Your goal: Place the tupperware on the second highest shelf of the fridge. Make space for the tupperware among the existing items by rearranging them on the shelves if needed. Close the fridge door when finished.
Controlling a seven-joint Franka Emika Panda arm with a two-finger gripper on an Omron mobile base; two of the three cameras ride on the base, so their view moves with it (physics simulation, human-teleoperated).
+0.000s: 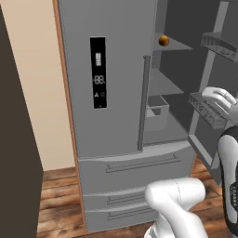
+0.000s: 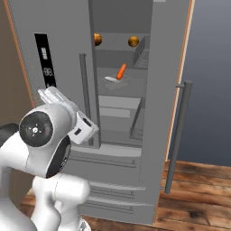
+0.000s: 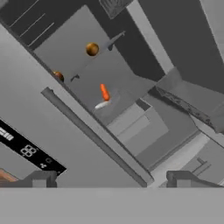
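Fridge (image 1: 111, 93): left door shut, black display panel (image 1: 97, 72) on it. Right fridge door (image 2: 164, 113) swung open, long bar handle (image 2: 177, 135) facing out, grey bins (image 1: 207, 109) on its inner face.

Tupperware (image 2: 116, 80) sits on a shelf (image 2: 135, 85) inside the fridge, carrot (image 2: 121, 71) sticking up out of it at a tilt. It's on the shelf directly below the one carrying the two orange balls (image 2: 133, 41). Balls sit apart from each other, one near the left edge of the opening, one further right. Large translucent drawer (image 1: 157, 114) lower down in the compartment.

Claw (image 3: 113, 179) is pulled back outside the fridge, in front of the open compartment, well apart from the tupperware. Fingertips (image 3: 41, 178) spread wide, nothing between them, holding nothing. Hand view looks into the compartment, rolled over at an angle: tupperware and carrot near centre frame, both balls above and left of it.

Wood floor (image 1: 60, 195) under the fridge.
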